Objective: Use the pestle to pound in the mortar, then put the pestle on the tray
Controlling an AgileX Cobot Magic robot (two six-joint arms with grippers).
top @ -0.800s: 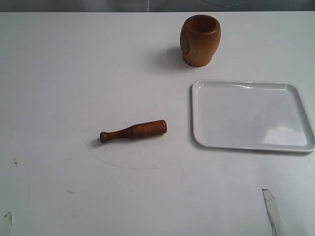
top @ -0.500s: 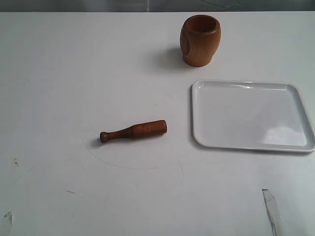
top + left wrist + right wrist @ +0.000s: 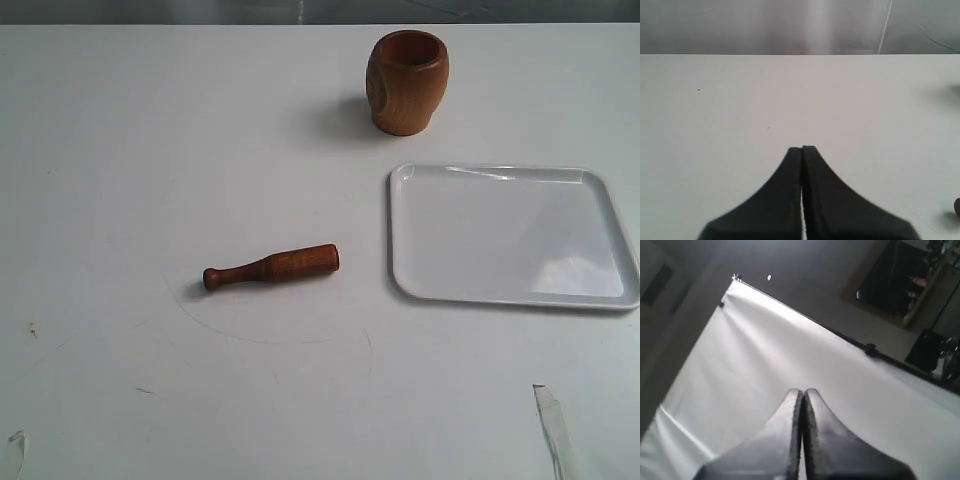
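Note:
The reddish-brown wooden mortar (image 3: 407, 81) stands upright at the back of the white table. The pestle (image 3: 272, 266) lies flat near the middle, knob end to the left. The glossy white tray (image 3: 512, 236) sits at the right, in front of the mortar. Neither arm appears in the exterior view. My left gripper (image 3: 802, 148) is shut over bare table with nothing between its fingers; a dark bit at that view's edge may be the pestle's end (image 3: 957, 205). My right gripper (image 3: 803, 390) is shut, also holding nothing, raised and facing a hanging white sheet.
A strip of clear tape (image 3: 553, 430) lies at the front right of the table. A faint pencil arc (image 3: 270, 335) curves in front of the pestle. The table's far edge meets a grey wall.

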